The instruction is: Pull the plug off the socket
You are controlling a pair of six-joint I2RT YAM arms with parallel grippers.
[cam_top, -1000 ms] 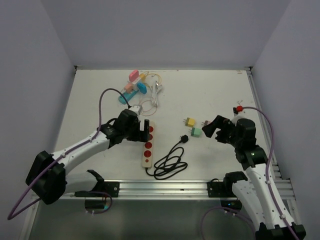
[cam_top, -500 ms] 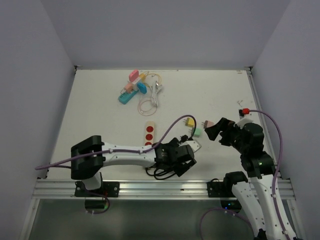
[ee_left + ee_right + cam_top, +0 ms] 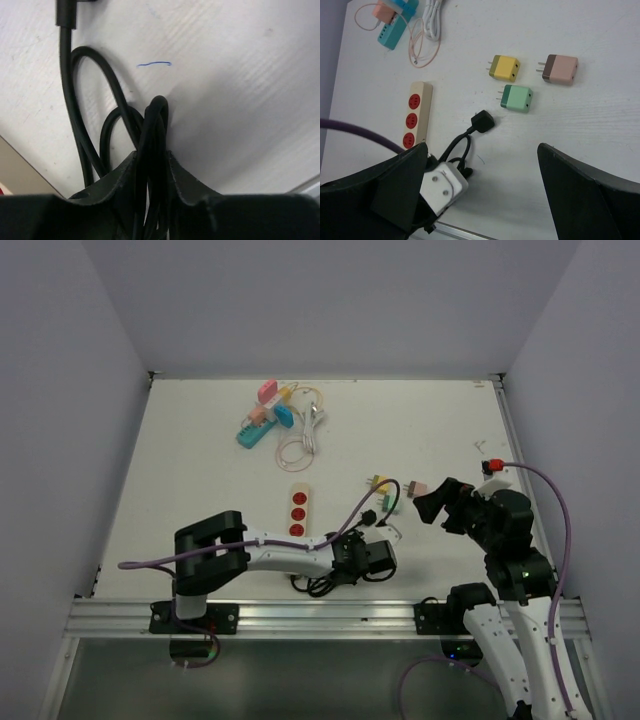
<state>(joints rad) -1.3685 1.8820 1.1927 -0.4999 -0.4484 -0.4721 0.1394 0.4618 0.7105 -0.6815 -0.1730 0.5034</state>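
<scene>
Two notes — left gripper (image 3: 151, 156) clenched on coiled black cable (image 3: 159, 115), right gripper (image 3: 480, 150) released, empty. Black plug (image 3: 483, 121) lies loose on white counter (image 3: 580, 120), near beige red-socket strip (image 3: 417, 115) — grip plug body, not cord.

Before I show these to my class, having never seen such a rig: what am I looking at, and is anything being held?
Two robot arms, the left arm and the right arm, are bolted at the near edge of a table. The wide picture comes from a fixed camera above and behind them. The other two come from a camera on each wrist.

The left pincer is shut on a loop of black cord, pinched between its dark fingers. The right pincer is open and holds nothing.

On the table lie a beige power strip with red sockets, a black plug lying loose at the cord's end, and three small adapters: yellow adapter, green adapter, pink adapter. Farther back are a teal strip and a white cable.
</scene>
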